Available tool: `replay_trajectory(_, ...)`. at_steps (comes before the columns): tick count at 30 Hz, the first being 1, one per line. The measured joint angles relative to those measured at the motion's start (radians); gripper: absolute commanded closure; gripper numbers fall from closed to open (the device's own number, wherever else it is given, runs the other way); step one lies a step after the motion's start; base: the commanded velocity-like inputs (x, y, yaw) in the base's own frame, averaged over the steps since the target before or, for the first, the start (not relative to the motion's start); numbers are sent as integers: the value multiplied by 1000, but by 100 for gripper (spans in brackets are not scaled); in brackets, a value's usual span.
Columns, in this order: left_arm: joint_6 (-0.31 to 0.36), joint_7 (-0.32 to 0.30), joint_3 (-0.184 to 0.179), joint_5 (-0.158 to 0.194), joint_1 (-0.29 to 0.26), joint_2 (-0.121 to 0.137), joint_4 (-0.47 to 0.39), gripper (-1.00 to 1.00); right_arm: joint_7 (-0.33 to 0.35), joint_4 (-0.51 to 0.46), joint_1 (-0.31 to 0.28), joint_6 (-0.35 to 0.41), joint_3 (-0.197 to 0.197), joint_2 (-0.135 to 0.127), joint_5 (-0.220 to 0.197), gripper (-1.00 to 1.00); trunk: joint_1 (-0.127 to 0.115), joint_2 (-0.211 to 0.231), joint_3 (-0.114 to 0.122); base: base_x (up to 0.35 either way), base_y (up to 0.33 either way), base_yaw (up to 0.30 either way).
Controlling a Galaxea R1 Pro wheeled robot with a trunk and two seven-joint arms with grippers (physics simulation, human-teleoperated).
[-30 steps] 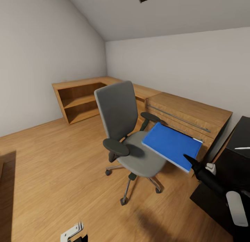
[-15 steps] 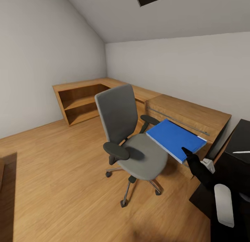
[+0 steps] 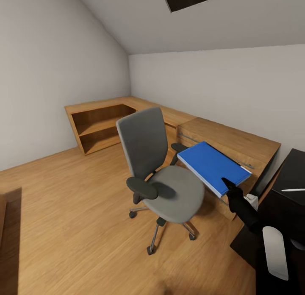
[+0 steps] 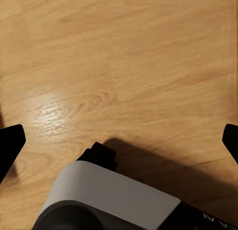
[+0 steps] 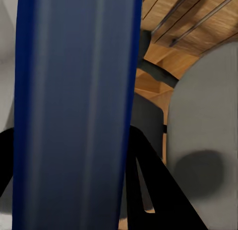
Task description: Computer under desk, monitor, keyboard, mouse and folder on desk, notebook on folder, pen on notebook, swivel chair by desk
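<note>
Above the swivel chair (image 3: 163, 176), off its seat, the blue folder (image 3: 213, 167) hangs tilted in the air, pinched at its near edge by the right hand (image 3: 229, 187). At the right edge, the pen (image 3: 293, 190) lies on the black desk (image 3: 292, 176). Over wooden floor (image 4: 124, 66), the left hand's (image 4: 121, 141) 2 fingertips (image 4: 10, 145) stand spread wide.

Desk (image 3: 292, 176) and pen (image 3: 293, 190) being cropped by head view's edge; folder (image 5: 74, 111) hiding right gripper's (image 3: 228, 188) fingertip contact.
</note>
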Motion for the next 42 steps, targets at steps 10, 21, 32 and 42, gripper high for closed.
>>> replay_trajectory(10,-2,4,-63,0,0,-1,37,-100,-1,-22,16,-1,-6,-2,-17,100,-38,70,31,0,0,-106)
replay_trajectory(21,-3,5,-68,-1,0,0,44,-100,1,-30,16,-7,-41,-2,-30,100,-81,147,66,0,0,-264)
replay_trajectory(32,-3,3,-70,0,0,-2,45,-100,-1,-27,16,-9,-41,-1,-37,100,-123,224,100,0,0,-201)
replay_trajectory(42,-3,2,-70,1,0,-2,47,-100,-3,-21,16,-3,-41,-2,-108,100,-161,294,131,0,0,-15)
